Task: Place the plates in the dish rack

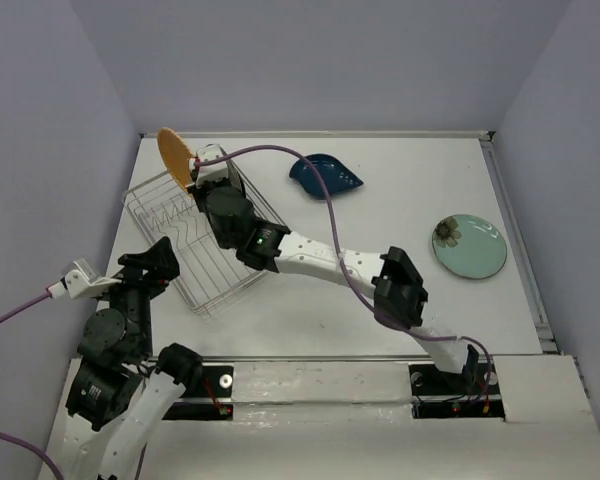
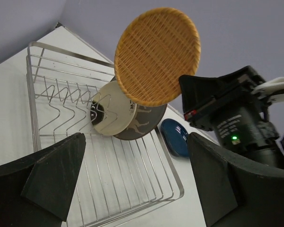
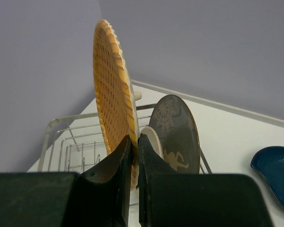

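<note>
Right gripper [image 3: 133,156] is clamped on the orange plate [image 3: 111,94], plate up on edge over the dish rack [image 1: 215,290] far end, so slots are straight down.

Cream plate [image 3: 154,142] mostly behind orange plate [image 3: 109,94], blue dish [image 3: 276,176] cut by the picture's right edge

White table [image 1: 400,180], pale lavender walls [image 1: 320,60]

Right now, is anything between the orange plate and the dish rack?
Nothing visible blocks it. The right hand holds the orange plate above the far end of the dish rack, where the cream plate and grey deer plate already stand; the tines beside them look free.
</note>
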`<action>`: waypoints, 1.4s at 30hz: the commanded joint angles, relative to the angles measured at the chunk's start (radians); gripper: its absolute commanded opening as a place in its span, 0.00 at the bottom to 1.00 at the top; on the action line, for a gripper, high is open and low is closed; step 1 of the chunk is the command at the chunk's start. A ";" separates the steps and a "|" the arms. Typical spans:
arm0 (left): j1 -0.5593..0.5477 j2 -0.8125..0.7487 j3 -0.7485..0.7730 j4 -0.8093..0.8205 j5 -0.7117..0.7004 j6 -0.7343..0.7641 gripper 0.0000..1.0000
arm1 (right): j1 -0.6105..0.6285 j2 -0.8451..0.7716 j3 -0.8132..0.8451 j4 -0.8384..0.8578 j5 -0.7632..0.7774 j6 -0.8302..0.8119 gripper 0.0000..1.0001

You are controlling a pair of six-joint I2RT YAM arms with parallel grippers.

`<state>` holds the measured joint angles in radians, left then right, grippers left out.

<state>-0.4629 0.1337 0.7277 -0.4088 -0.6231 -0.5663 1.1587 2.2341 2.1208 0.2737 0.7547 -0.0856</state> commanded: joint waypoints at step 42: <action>-0.016 -0.022 0.015 0.013 -0.021 -0.015 0.99 | -0.021 0.243 0.137 -0.113 0.106 0.149 0.44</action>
<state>-0.4717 0.1192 0.7280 -0.4278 -0.6357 -0.5842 1.1404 2.5141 2.2711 0.1394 0.8528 0.0067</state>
